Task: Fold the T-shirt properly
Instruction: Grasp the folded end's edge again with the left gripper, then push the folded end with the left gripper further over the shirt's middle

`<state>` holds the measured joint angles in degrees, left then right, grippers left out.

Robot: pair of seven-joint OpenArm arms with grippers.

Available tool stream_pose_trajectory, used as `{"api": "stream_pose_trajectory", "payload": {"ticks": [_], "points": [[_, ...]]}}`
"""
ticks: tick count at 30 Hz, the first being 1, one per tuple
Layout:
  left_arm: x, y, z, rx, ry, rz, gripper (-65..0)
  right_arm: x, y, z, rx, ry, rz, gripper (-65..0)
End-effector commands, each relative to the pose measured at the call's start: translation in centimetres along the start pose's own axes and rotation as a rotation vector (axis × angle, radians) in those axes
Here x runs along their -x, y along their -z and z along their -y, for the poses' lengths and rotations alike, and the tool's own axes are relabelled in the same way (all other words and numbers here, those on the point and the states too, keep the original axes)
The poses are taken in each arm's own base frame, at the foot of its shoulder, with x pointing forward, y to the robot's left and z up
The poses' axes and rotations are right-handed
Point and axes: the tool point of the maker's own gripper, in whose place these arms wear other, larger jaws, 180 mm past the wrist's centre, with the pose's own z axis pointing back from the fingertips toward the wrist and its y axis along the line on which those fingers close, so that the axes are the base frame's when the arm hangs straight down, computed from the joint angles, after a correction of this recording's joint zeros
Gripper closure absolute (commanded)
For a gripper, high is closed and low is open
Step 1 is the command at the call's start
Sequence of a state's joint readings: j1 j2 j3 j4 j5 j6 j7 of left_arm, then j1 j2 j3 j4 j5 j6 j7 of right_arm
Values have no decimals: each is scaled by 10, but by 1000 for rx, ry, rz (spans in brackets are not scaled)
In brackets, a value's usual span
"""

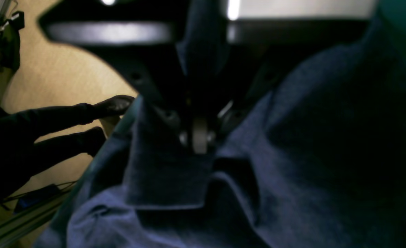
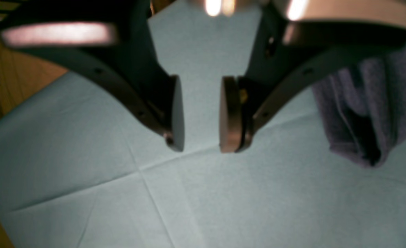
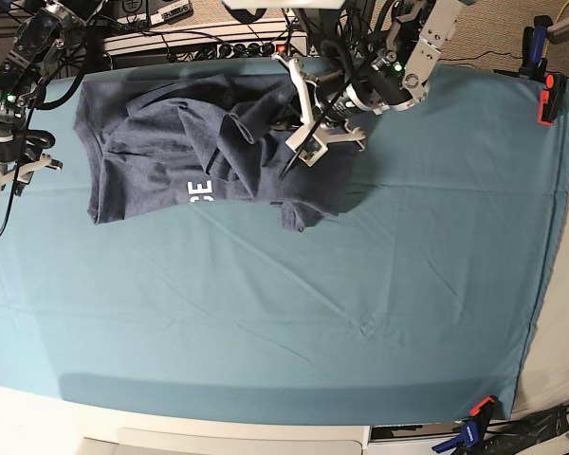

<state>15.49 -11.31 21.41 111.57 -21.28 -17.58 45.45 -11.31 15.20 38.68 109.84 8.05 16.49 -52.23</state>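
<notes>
Covering nearly the whole surface, a teal cloth [image 3: 360, 284] lies flat with faint crease lines crossing it. The T-shirt [image 3: 161, 142], heathered navy, lies crumpled on the far left part of that cloth, bunched into ridges across its middle, with a few white letters [image 3: 200, 191] showing near its front edge and one corner trailing toward the centre. The left gripper [image 3: 308, 128] sits over the shirt's right-hand edge; in the left wrist view its jaws are pinched together on a raised fold of the T-shirt [image 1: 175, 172], fabric running up between them. The right gripper [image 2: 201, 113] is at the left border of the surface, just beside the shirt's left edge but apart from it; its jaws stand partly apart with only bare cloth [image 2: 196, 193] between them. An orange clamp [image 3: 547, 99] grips the far right edge.
</notes>
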Motion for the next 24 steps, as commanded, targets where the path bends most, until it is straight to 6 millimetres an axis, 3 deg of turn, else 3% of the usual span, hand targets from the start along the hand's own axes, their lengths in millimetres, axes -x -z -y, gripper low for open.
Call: {"api": "stream_pose_trajectory", "payload": {"ticks": [1, 16, 20, 24], "points": [[-12, -2, 9, 38, 18, 44, 0, -17, -3, 7, 17, -8, 60, -189], [-8, -16, 70, 374, 68, 59, 0, -17, -3, 7, 17, -8, 60, -189], [-10, -17, 74, 397, 86, 72, 0, -17, -3, 7, 17, -8, 61, -189], [-14, -14, 65, 362, 123, 72, 0, -17, -3, 7, 17, -8, 60, -189]]}}
